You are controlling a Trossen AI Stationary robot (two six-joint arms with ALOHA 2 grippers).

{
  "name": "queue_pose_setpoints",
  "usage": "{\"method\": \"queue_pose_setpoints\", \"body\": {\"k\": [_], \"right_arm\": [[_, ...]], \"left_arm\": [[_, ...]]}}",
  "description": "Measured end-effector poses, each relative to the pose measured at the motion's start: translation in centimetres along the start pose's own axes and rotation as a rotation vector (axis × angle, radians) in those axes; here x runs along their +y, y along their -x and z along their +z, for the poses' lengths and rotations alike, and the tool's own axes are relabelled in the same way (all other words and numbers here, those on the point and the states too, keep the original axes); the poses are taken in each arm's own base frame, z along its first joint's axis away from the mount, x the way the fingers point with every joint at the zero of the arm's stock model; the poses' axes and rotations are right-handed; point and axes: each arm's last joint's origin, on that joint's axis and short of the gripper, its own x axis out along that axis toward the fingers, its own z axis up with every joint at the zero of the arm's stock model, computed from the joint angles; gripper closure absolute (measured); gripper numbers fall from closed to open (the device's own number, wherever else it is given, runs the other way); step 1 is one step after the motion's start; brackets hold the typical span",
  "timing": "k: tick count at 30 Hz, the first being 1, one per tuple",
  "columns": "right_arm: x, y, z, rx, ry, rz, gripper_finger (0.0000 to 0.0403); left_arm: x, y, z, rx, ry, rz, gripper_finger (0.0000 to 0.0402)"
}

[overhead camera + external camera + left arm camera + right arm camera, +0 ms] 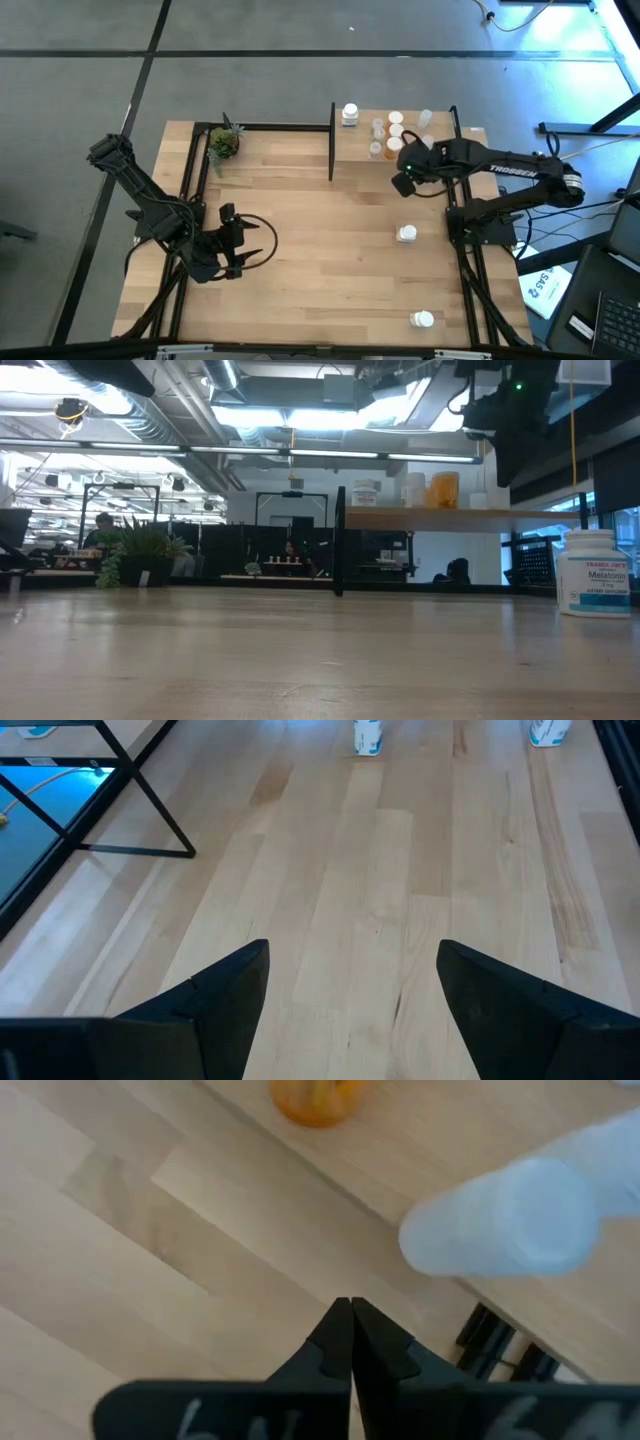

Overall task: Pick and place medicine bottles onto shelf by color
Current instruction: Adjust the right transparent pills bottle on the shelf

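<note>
The shelf (440,110) stands at the table's far right with several medicine bottles on it: a white one (349,113), clear ones (378,127) and orange ones (376,149). Two white bottles (406,233) (422,319) stand upright on the tabletop on the right. My right gripper (405,170) hangs shut and empty just off the shelf's near edge. In its wrist view the gripper (350,1305) has a pale clear bottle (510,1220) and an orange bottle (315,1100) ahead of it. My left gripper (355,980) waits open above the table's near left part.
A small green potted plant (223,143) stands at the far left. Black posts (331,140) carry the shelf, and a black frame (190,180) runs along the table's edges. Bare wood lies across the table's middle (320,250).
</note>
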Motion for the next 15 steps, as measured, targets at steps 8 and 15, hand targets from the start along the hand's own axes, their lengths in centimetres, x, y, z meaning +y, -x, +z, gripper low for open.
{"method": "queue_pose_setpoints", "body": {"k": [8,15], "right_arm": [[-0.4,-1.3,0.2,-0.028,0.024,-0.049,0.0400],[-0.8,-1.5,0.6,-0.041,0.020,-0.068,0.0400]], "left_arm": [[0.0,0.0,0.0,0.000,0.000,0.000,0.0118],[0.0,0.0,0.0,0.000,0.000,0.000,0.0118]]}}
